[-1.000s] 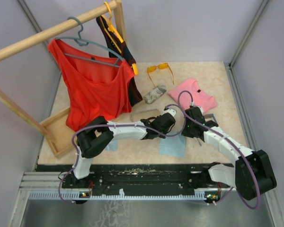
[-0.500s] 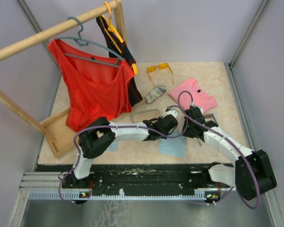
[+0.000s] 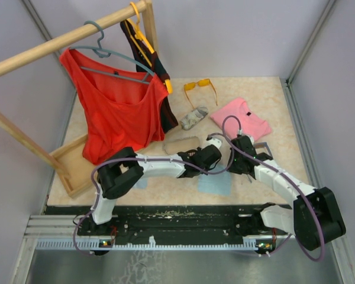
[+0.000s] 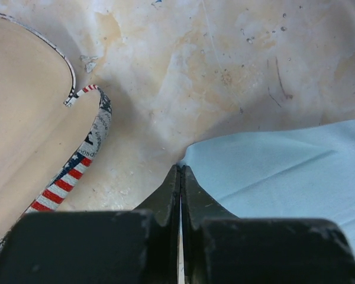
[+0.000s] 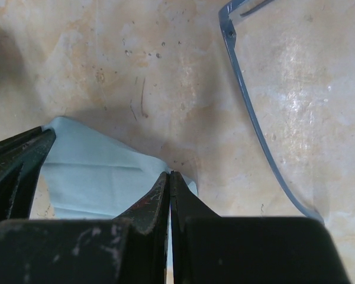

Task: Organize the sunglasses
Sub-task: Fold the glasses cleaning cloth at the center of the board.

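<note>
The counter (image 3: 242, 89) is pale marbled stone, shut in by grey walls (image 3: 225, 35) at the back and on both sides. A wooden rack (image 3: 65, 38) with a red top (image 3: 118, 112) hanging on it takes up the side far to the left of the left claw (image 4: 180, 171). Its base frame lies along that edge of the counter. A folded pink shirt (image 3: 248, 118) lies just beyond the right claw (image 5: 170, 176).

Both claws are pressed together. Each points down at a far corner of the same blue cloth (image 3: 216, 184), with its tips on the cloth's edge. I cannot tell whether either one has fabric caught between its fingers. The cloth lies flat, and its near edge is close to the counter's front rim.

An open case (image 4: 23, 118) lies just left of the left claw, with bare stone between them. Its lining is tan, and its rim has red and white stripes and newsprint lettering too small to read. A closed case (image 3: 194, 118) lies farther out, beyond the left claw.

The greyish glasses (image 5: 231, 34) lie on bare counter just right of the right claw, apart from the cloth. The orange sunglasses (image 3: 200, 86) lie well beyond both claws near the back wall, with open counter around them.
</note>
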Tool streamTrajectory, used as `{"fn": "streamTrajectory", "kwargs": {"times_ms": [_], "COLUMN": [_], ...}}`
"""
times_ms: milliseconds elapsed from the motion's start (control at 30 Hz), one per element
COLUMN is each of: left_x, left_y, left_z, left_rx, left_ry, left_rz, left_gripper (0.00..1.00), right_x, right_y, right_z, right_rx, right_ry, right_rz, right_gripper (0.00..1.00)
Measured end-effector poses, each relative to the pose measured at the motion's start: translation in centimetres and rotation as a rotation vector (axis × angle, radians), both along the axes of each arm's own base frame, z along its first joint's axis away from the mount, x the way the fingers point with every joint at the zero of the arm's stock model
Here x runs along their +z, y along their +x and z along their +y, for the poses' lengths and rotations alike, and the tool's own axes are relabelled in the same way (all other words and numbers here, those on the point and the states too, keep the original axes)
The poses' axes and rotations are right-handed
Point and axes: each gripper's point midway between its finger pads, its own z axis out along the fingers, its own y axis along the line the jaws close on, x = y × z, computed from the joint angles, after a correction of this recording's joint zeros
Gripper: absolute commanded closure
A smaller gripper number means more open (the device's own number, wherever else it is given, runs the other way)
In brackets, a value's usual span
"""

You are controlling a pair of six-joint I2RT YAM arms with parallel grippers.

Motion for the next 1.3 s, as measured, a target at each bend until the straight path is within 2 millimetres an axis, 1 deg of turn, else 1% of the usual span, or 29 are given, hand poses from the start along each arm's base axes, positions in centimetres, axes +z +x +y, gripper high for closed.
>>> {"fn": "streamTrajectory", "kwargs": {"times_ms": [167,300,533,667,900,1033,1300], "left_x": [0.1,0.2,0.4,1.1,2.9,3.5,3.6], "left_y": [-0.3,-0.7,-1.0,-1.0,0.1,0.4,-0.5], "left_z": [0.6,1.1,1.2,1.3,1.1,1.1,2.2], "left_rx": [-0.017,-0.053,-0.099,-0.113,-0.117,-0.126,-0.162], "left_ry": [-0.002,0.003,0.001,-0.013,-0.053,-0.067,-0.086], "left_rz": [-0.005,0.006,0.01,0.001,-0.037,-0.057,-0.072], "left_gripper": [1.0,1.0,1.0,1.0,1.0,1.0,1.0], "right_x": [-0.6,-0.5,-0.1,0.2,0.3,0.3,0.5], "right_y": [-0.4,0.1,0.7,0.9,1.0,1.0,0.5], "right_z": [0.3,0.7,1.1,1.0,0.8,0.7,0.4], "right_rx": [0.007,0.015,0.018,0.015,0.009,0.006,0.002], "right_ry": [0.019,0.038,0.052,0.053,0.042,0.038,0.034], "right_rz": [0.009,-0.007,-0.036,-0.051,-0.058,-0.058,-0.05], "right_gripper": [1.0,1.0,1.0,1.0,1.0,1.0,1.0]}}
